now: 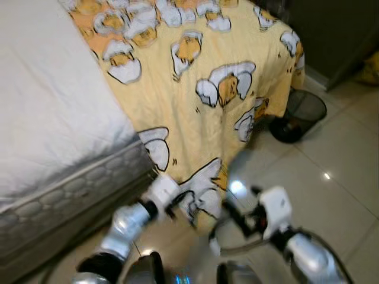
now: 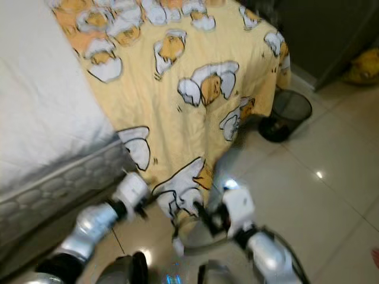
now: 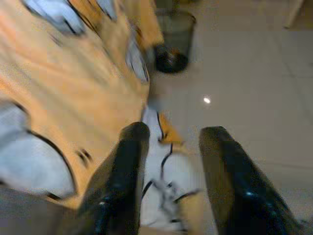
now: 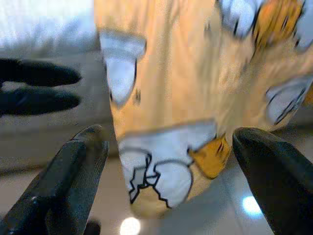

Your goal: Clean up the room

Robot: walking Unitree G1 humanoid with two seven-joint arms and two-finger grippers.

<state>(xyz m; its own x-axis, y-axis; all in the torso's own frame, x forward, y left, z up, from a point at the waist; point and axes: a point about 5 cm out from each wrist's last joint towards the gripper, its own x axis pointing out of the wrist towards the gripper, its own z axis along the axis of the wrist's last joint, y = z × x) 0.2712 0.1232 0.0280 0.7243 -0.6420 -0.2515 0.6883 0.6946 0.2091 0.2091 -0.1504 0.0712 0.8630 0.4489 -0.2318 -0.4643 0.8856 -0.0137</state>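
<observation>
Yellow blanket [image 1: 201,83] drapes off bed [image 1: 47,118], low corner hanging near floor between your arms. Left end effector [image 3: 168,147] open beside corner; right end effector [image 4: 171,147] wide open facing it. Risk: blurred, thin hem slips a shallow pinch; wastebasket [image 1: 298,115] far right could snag dragged cloth.

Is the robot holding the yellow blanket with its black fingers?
No. Both pincers are open: the right pincer faces the yellow blanket's hanging corner, and the left pincer is beside it. Nothing is gripped.
</observation>
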